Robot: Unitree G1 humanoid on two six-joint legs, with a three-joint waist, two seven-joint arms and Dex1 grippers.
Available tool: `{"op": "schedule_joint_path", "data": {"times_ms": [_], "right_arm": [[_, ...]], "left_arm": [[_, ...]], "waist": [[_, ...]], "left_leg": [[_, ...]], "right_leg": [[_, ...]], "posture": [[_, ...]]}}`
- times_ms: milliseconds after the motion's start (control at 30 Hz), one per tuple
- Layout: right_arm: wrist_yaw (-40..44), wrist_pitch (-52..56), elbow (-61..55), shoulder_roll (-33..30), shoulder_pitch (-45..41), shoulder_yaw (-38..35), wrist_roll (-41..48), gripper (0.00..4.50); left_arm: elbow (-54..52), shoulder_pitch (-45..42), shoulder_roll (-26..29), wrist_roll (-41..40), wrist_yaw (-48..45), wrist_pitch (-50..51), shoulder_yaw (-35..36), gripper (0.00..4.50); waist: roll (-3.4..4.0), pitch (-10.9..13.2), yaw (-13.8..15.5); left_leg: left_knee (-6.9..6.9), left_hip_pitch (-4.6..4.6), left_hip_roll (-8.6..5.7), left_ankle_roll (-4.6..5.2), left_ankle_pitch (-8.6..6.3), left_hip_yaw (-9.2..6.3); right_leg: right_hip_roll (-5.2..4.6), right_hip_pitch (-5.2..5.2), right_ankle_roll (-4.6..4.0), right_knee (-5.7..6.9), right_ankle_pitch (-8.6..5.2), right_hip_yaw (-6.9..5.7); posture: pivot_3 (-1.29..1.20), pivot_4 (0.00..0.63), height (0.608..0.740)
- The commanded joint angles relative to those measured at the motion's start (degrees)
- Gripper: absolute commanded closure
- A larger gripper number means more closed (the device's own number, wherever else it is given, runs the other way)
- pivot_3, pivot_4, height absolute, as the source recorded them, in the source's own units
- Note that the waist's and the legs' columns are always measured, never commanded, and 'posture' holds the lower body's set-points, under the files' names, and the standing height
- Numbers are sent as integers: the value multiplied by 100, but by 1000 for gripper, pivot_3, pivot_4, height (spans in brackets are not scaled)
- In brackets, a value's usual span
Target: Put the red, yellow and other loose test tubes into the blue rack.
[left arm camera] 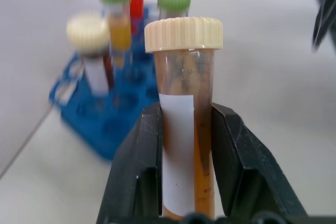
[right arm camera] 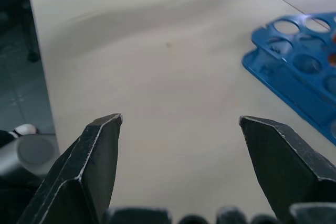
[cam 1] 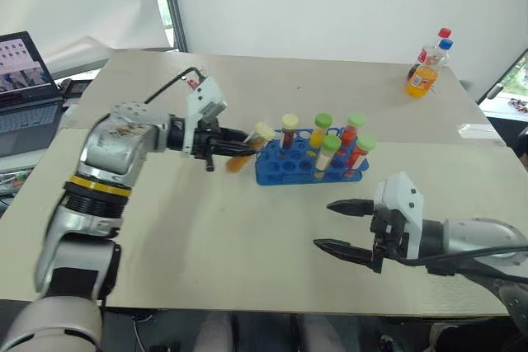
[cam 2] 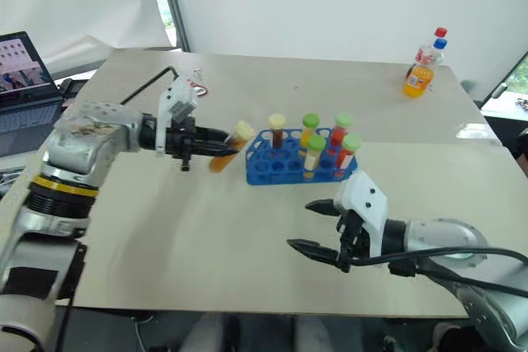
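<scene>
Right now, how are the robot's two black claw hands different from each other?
The left gripper is shut on a cream-capped clear plastic tube of brown liquid; the right gripper is open and holds nothing. The left gripper is raised beside the bright blue plastic rack, with the tube tilted; the right gripper is nearer the table's front edge, apart from the rack. Both have two black fingers.

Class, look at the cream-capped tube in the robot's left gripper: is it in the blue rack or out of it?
Out. The left gripper holds the cream-capped tube tilted in the air beside the blue rack, not in any hole.
</scene>
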Motion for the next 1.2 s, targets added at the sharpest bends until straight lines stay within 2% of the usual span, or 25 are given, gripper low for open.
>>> {"op": "schedule_joint_path", "data": {"times_ms": [33,167,233,433,800,1200], "right_arm": [[-556,9,-378,79,93,-415,-102,516],[-1129,147,-517,268,-31,-616,139,516],[-1306,192,-583,280,-80,-680,282,516],[-1706,331,-723,169,-37,-1061,716,516],[-2330,324,-897,-20,247,-1393,1337,516],[-2872,207,-916,1,366,-1395,1406,516]], "left_arm": [[-21,178,-760,14,787,-769,317,3700],[450,377,-1552,433,1310,-1982,231,3700],[777,331,-1865,501,1583,-2249,291,3700],[1784,89,-2345,740,1762,-3088,297,3700],[2518,106,-2573,968,1723,-3659,243,3701],[2761,455,-2769,1209,2104,-4361,320,3701]], "waist": [[0,0,5],[-3,-1,-1],[-3,-1,4],[-3,-1,5],[-4,-1,4],[-7,-3,4]], "left_leg": [[2,-2,-1,0,0,-2],[4,-1,-10,0,0,-6],[3,1,-15,0,0,-8],[2,-1,-26,1,1,-18],[1,-7,-35,4,2,-37],[1,-4,-36,6,3,-49]], "right_leg": [[1,0,0,1,0,0],[-5,2,2,2,1,2],[-5,2,2,2,1,7],[-10,7,6,-2,3,7],[-15,11,15,-5,0,7],[-16,16,16,-5,0,7]], "posture": [[0,150,740],[0,150,740],[0,150,740],[0,150,740],[0,150,740],[0,150,740]]}}
